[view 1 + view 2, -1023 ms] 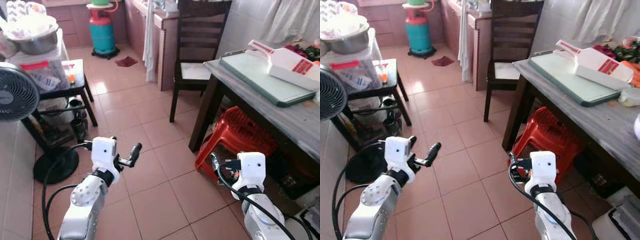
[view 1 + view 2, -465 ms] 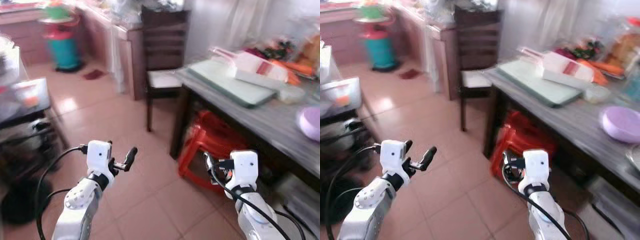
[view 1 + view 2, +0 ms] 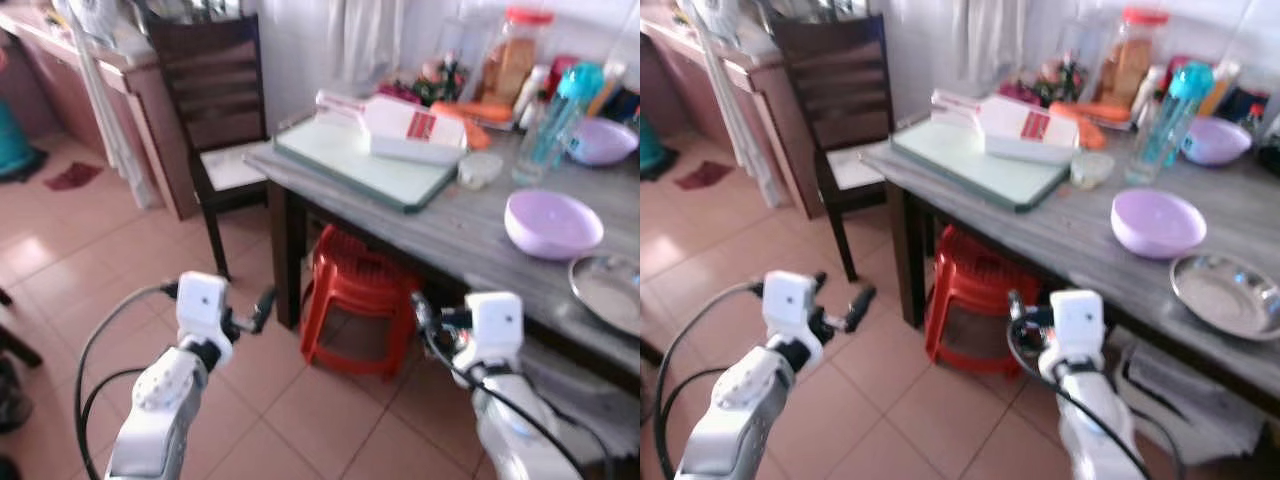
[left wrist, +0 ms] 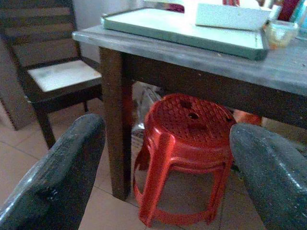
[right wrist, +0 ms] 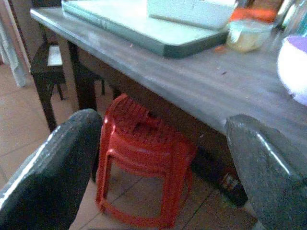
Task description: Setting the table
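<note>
Ahead of me stands the grey table (image 3: 1080,235), my biggest landmark. On its near right part sit the steel plate (image 3: 1228,293) and, just beside it, the lilac bowl (image 3: 1158,222). I judge the plate light, stiff and slick, best pinched at its rim; the bowl looks like light plastic. My left gripper (image 4: 168,158) and right gripper (image 5: 163,158) both hang spread and empty, short of the table.

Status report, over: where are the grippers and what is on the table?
Left gripper and right gripper open, empty, short of table. Lilac bowl and steel plate untouched. Red stool underneath, ahead.
</note>
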Controlling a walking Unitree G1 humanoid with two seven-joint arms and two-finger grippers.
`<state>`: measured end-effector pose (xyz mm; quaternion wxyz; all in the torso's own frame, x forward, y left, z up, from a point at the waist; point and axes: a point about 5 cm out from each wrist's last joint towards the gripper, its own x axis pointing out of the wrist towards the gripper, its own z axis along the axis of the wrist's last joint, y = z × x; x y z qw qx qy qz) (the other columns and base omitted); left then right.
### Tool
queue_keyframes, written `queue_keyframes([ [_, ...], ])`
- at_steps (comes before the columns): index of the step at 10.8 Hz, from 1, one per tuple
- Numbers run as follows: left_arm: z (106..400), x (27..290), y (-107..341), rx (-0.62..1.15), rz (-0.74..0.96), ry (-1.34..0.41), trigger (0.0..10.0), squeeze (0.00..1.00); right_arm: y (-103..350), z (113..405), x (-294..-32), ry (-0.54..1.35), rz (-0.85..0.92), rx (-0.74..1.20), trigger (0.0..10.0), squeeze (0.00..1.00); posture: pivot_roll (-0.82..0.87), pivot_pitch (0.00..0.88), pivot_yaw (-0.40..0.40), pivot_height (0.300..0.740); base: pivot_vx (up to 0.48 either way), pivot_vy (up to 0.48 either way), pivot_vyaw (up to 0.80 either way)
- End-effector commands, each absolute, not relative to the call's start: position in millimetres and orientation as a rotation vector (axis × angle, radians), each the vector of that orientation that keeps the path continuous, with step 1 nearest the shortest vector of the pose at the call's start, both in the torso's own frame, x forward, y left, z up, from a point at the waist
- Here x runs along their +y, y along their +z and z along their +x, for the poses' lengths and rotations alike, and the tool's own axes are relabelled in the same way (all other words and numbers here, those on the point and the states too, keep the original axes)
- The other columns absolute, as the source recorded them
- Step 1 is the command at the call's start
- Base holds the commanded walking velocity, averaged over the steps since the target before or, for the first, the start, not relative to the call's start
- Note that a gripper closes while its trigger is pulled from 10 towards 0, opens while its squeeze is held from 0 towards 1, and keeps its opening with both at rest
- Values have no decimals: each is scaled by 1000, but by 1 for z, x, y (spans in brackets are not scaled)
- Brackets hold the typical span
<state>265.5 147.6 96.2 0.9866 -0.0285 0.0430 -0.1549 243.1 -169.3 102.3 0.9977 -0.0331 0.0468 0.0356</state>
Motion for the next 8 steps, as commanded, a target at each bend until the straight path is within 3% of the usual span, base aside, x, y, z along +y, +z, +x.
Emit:
queue_keyframes([
  [1, 264, 145, 94, 92, -55, -300, 10000, 0, 106, 242, -175, 56, -87, 73, 10000, 0, 18, 41, -16, 740, 0, 0, 0],
  [3, 261, 143, 84, 127, -28, -271, 10000, 0, 105, 240, -174, 1, -98, -7, 10000, 0, 28, 21, -22, 740, 0, 0, 0],
  [8, 253, 151, 86, -52, 39, -187, 10000, 0, 106, 219, -180, 3, -99, -76, 10000, 0, 18, 0, -13, 740, 0, 0, 0],
])
